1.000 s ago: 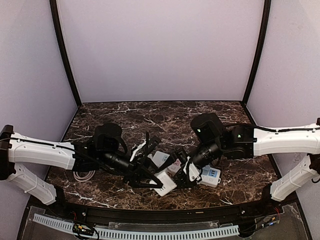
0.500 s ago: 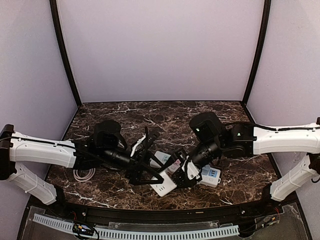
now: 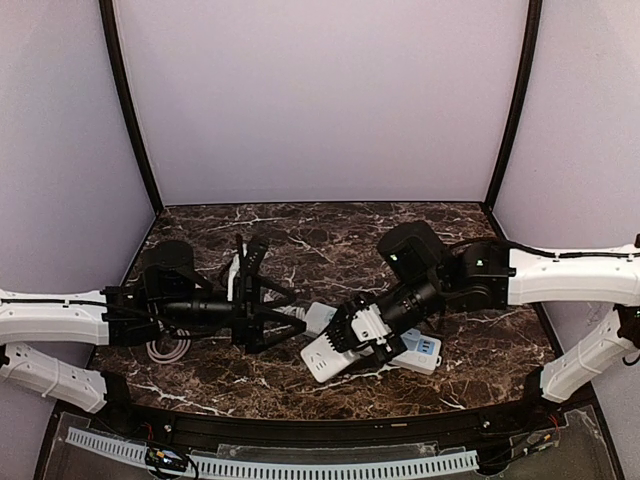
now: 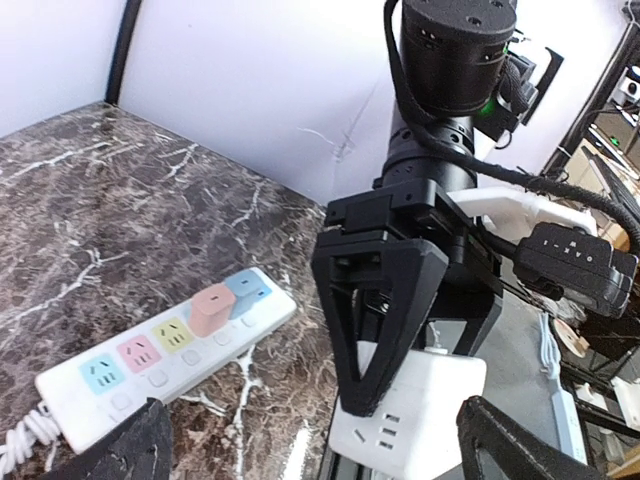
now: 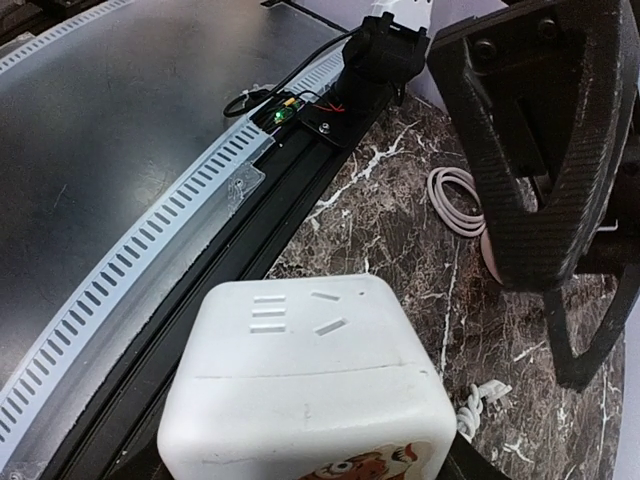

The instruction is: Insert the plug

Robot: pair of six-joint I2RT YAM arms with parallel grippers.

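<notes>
Bright, even light, soft shadows, slight blur in near foregrounds.

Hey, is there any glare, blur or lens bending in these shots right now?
Top external: even light, no glare. Left wrist: power strip sharp, marble table reflecting light near it. Right wrist: white cube adapter looms large up close; slotted rail looks curved, likely lens distortion.

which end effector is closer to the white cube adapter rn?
Right. The right end effector is clamped on the white cube adapter. The left end effector is open, off to the adapter's left, not touching it.
</notes>
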